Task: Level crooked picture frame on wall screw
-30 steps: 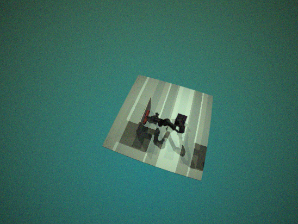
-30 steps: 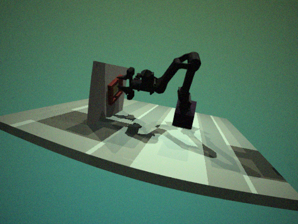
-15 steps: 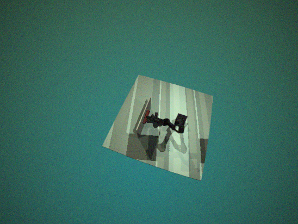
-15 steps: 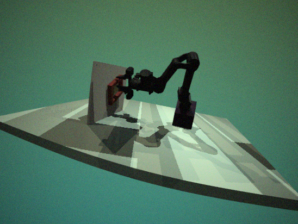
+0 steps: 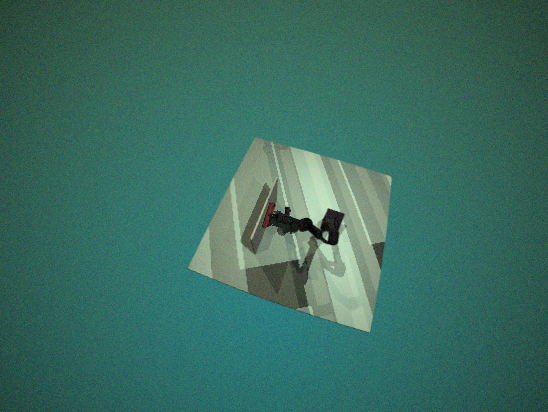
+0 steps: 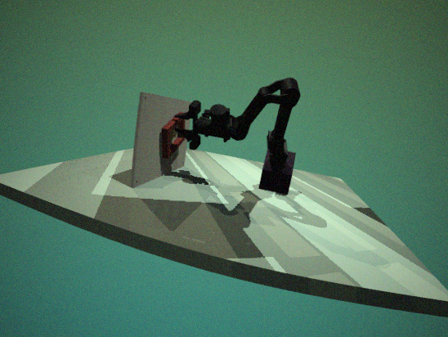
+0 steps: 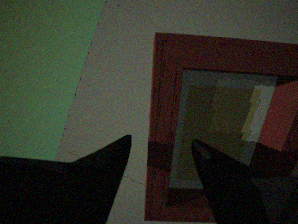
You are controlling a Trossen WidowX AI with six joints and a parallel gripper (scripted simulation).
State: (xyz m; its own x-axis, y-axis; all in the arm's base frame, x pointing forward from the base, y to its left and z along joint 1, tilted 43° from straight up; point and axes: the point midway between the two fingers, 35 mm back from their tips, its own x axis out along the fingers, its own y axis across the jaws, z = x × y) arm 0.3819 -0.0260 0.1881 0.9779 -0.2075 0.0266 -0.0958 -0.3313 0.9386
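Observation:
The red picture frame (image 5: 270,208) (image 6: 166,141) (image 7: 166,95) is at the front of the upright grey wall board (image 6: 150,131) (image 7: 117,65). My gripper (image 6: 178,123) (image 7: 161,141) is open. Its fingers stand on either side of the frame's top bar: one above the outer edge, the other over the picture opening. In the wrist view a gap shows between each fingertip and the bar. There the frame's top edge slants less than the board's edge, so the frame looks crooked, though perspective affects this. The screw and the notched strip are hidden.
The arm's dark base block (image 5: 333,219) (image 6: 276,176) stands on the patterned table top (image 5: 310,165) (image 6: 135,229), well away from the wall board. The arm reaches from it to the frame. Strong shadows lie across the table, and the wrist view is dim.

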